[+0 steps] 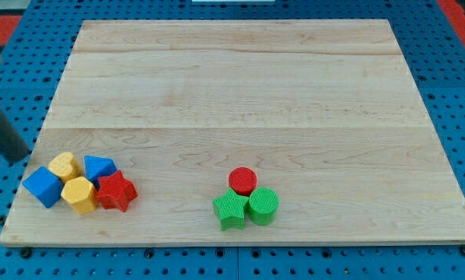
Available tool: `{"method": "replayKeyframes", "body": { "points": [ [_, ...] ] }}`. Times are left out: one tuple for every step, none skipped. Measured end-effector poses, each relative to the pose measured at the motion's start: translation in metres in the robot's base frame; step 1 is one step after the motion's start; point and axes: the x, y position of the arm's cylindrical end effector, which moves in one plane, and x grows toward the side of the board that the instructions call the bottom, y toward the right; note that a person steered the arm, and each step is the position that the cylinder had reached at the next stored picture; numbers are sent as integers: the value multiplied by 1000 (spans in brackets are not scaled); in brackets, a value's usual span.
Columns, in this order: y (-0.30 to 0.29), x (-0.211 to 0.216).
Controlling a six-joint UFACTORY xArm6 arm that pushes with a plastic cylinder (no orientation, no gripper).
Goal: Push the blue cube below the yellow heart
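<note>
No claw shows, so swing your tip [19, 159], just up-left of the blue cube [43, 187], to its left and push gently rightward under the yellow heart [64, 166].

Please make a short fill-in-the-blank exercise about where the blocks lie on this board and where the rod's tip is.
1. My tip is just above the blue cube, near the view's ____ edge.
2. The red star lies directly to the view's right of a ____ block.
3. The red cylinder sits above two ____ blocks.

Missing words: left; yellow; green
</note>
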Motion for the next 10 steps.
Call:
{"method": "replayKeyframes", "body": {
  "points": [
    [-1, 34],
    [0, 70],
    [35, 77],
    [93, 56],
    [123, 9],
    [124, -2],
    [91, 14],
    [88, 28],
    [94, 64],
    [76, 94]
  ]
}}
